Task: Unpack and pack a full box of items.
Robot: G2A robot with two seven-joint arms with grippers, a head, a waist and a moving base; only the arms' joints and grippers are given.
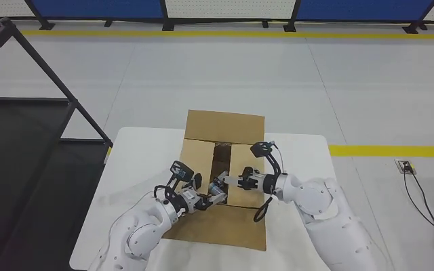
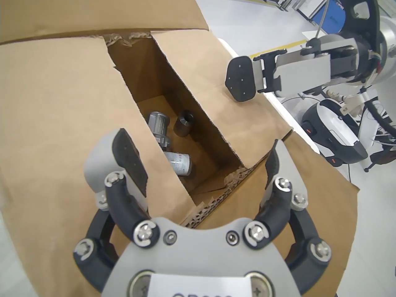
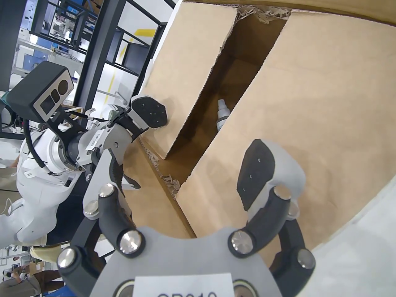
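A brown cardboard box point(image 1: 224, 125) stands on the white table point(image 1: 135, 159), its two inner flaps parted over a narrow gap. Through the gap I see a grey bottle point(image 2: 158, 124), a black cylinder point(image 2: 183, 123) and a white can point(image 2: 179, 163) on the box floor. A white spray bottle point(image 3: 222, 114) shows in the right wrist view. My left gripper point(image 2: 201, 168) is open over the gap's near end, above the left flap's edge. My right gripper point(image 3: 185, 174) is open too, over the right flap point(image 3: 309, 100). The two grippers point(image 1: 215, 192) point(image 1: 228, 181) face each other across the gap.
The box's outer flaps lie spread, one toward the back and one point(image 1: 220, 230) toward the table's front edge. A black metal rack point(image 1: 47, 156) stands close to the table's left side. Bare tabletop lies left and right of the box.
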